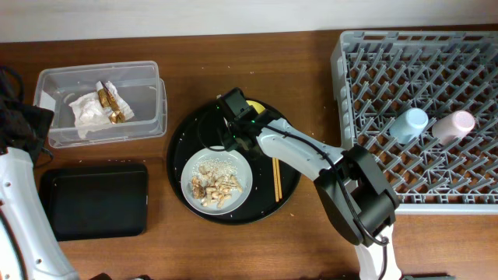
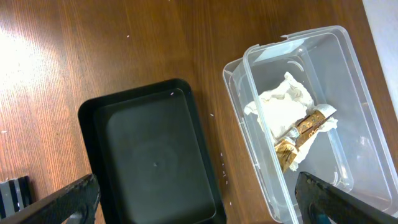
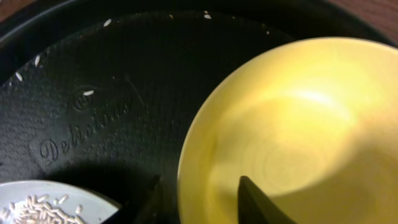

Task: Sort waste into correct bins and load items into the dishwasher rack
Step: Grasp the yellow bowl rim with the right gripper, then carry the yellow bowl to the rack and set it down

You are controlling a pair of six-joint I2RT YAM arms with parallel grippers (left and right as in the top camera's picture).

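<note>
**Mia:** What are the fingers [image 3: 258, 202] of the right gripper [image 3: 202, 200] doing?

**Ben:** They are spread apart. One sits inside the rim of the yellow bowl [image 3: 292, 124] and one outside. They are not squeezing it yet.

**Mia:** Where is the bowl?

**Ben:** On the round black tray [image 3: 93, 93], just beside the plate [image 1: 240, 169].

**Mia:** So what comes next?

**Ben:** I think it is picking up the bowl for the rack [image 1: 373, 70]. It must pinch the rim tight, then lift.

**Mia:** Is anything in the way?

**Ben:** The plate holds food scraps [image 1: 216, 185], and the chopsticks [image 1: 275, 179] lie near. The blue cup [image 1: 408, 124] and pink cup [image 1: 454, 124] sit in the rack, so the bowl needs a free spot.

**Mia:** And the left gripper [image 2: 202, 202]?

**Ben:** It is wide open and holds nothing. It hangs over the flat black tray [image 2: 155, 168], beside the clear box [image 2: 348, 74] with the wrappers [image 2: 292, 118].
</note>
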